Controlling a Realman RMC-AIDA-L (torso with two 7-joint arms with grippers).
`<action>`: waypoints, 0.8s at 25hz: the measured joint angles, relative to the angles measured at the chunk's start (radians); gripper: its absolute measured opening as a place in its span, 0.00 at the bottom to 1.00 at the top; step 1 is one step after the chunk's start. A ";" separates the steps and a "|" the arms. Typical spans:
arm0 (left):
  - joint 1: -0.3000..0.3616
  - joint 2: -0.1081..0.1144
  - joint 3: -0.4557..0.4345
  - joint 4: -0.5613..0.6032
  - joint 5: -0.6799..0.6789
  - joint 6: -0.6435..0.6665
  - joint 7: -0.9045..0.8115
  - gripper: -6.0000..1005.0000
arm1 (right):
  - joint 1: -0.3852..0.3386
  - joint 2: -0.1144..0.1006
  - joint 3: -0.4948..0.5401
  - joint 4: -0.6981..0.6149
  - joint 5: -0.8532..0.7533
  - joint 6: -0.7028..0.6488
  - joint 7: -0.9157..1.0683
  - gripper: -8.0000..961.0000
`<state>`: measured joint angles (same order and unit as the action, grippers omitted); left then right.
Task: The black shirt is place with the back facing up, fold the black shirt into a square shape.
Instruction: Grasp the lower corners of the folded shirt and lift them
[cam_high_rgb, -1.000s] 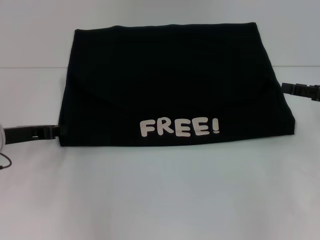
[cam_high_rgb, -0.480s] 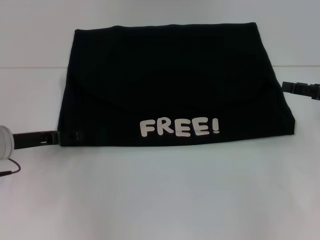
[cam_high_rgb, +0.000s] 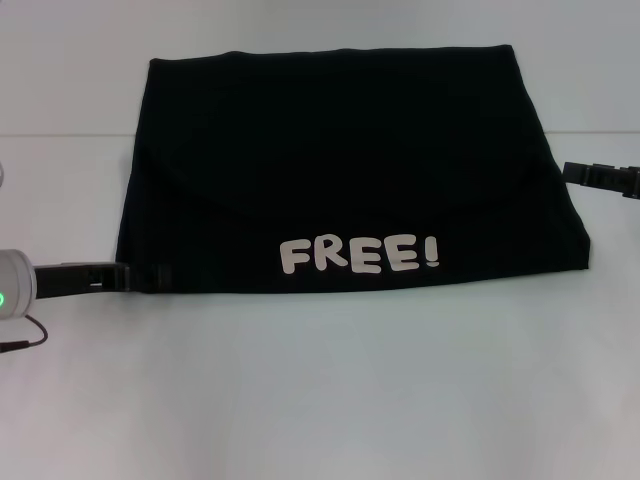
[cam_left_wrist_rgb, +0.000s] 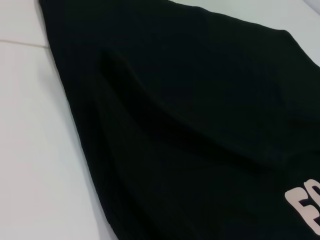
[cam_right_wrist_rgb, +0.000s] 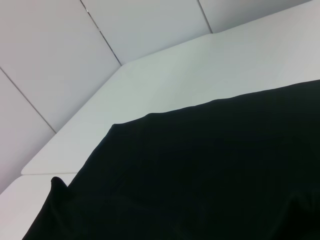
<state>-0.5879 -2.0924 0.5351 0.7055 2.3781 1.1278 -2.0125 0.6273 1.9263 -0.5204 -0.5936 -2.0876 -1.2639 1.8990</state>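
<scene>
The black shirt (cam_high_rgb: 345, 170) lies folded into a wide rectangle, sideways fold still due; left end effector (cam_high_rgb: 125, 275) touches its corner, grip unclear.

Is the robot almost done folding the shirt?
Partly. The black shirt is already folded into a wide rectangle, "FREE!" showing. The left gripper is at its near left corner; the right gripper waits beside the right edge. Folding it square remains.

White table (cam_high_rgb: 320, 400) before pale panelled wall (cam_right_wrist_rgb: 60, 55).
</scene>
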 joint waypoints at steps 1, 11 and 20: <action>-0.001 0.000 0.000 0.000 0.000 0.000 0.001 0.69 | 0.000 0.000 -0.001 0.000 0.000 0.000 0.000 0.70; -0.010 0.003 0.004 0.000 0.007 -0.012 0.001 0.19 | -0.009 -0.007 -0.005 0.000 -0.075 0.066 0.049 0.70; -0.011 0.004 0.005 0.000 0.007 -0.019 -0.002 0.03 | 0.025 0.002 -0.008 0.049 -0.225 0.159 0.114 0.70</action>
<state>-0.5992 -2.0888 0.5404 0.7056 2.3854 1.1093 -2.0148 0.6525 1.9281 -0.5288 -0.5448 -2.3127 -1.1052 2.0132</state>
